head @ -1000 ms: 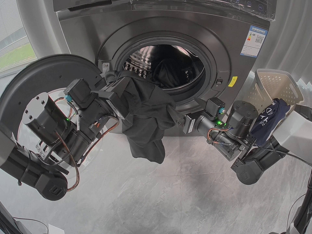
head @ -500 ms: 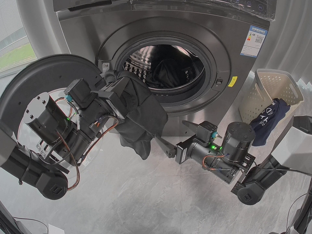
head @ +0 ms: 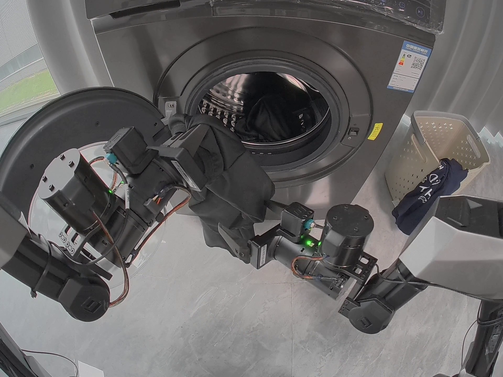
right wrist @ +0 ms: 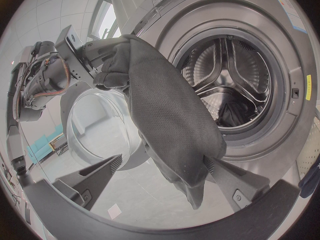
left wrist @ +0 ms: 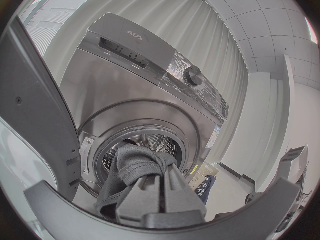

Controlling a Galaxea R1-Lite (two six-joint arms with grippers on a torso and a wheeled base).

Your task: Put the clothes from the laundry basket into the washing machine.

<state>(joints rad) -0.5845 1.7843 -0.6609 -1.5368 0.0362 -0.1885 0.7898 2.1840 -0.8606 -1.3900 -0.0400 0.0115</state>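
My left gripper is shut on a dark grey garment and holds it up just in front of the washing machine's open drum. In the left wrist view the shut fingers pinch the bunched cloth. The garment hangs down, and its lower end falls between the spread fingers of my right gripper, which is open. In the head view the right gripper sits low, at the cloth's right side. Dark clothes lie inside the drum. A navy garment drapes over the laundry basket's rim.
The washing machine's round door stands swung open at the left, behind my left arm. The beige basket stands on the floor to the right of the machine. Grey tiled floor lies open in front.
My right gripper dropped from the garment's right edge and swung left, ending low with its open fingers around the hanging cloth. The garment's loose end hangs about as low as before. The left arm kept still.
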